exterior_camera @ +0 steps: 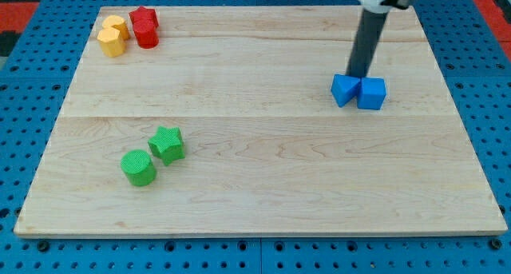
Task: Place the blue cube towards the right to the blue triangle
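The blue cube (372, 93) sits at the view's right on the wooden board (255, 170), touching the blue triangle (344, 89) on the triangle's right side. My rod comes down from the view's top right, and my tip (357, 76) rests just above the seam between the two blue blocks, touching or almost touching their top edges.
A yellow block (113, 36) and a red block (145, 26) sit together at the view's top left. A green star (167, 144) and a green cylinder (138, 167) sit at the lower left. A blue pegboard surrounds the board.
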